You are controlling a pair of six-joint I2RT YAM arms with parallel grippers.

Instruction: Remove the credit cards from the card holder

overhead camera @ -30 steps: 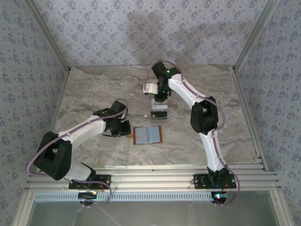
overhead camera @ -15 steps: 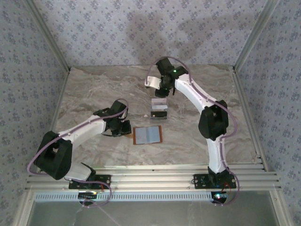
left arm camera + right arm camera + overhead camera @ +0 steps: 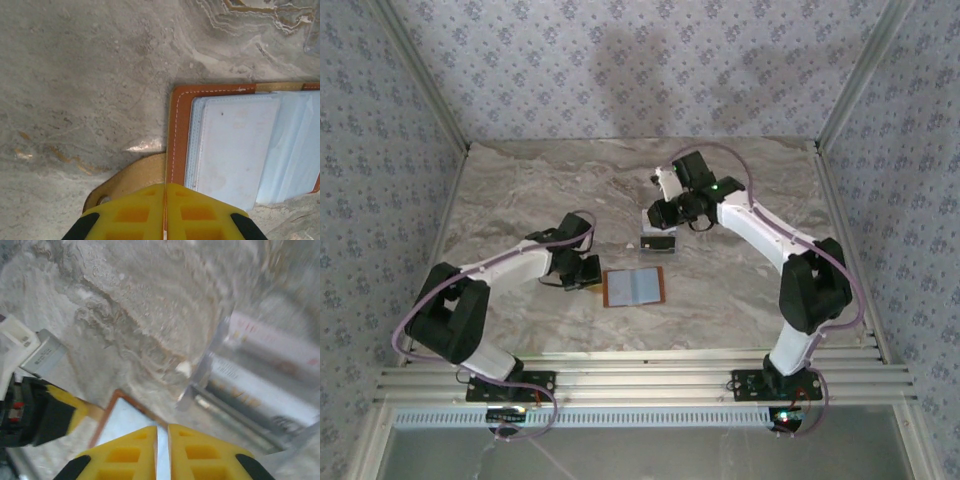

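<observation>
Marbled tabletop [image 3: 520, 200] lies under the left gripper [image 3: 165, 186], whose yellow fingers are pressed together over the tan strap [image 3: 135, 175]. The card holder [image 3: 235, 145] lies open just ahead and to their right, and whether its pale sleeves hold anything cannot be told. From above, the right gripper [image 3: 660, 212], its jaws drawn nearly together, hangs just beside the credit cards [image 3: 658, 238], which stand in a clear plastic box on the table beyond the holder and look blurred in its wrist view.

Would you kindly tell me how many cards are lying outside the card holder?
2: a whitish card and another card, standing in a clear plastic box near the card holder; others may be hidden behind them.
</observation>
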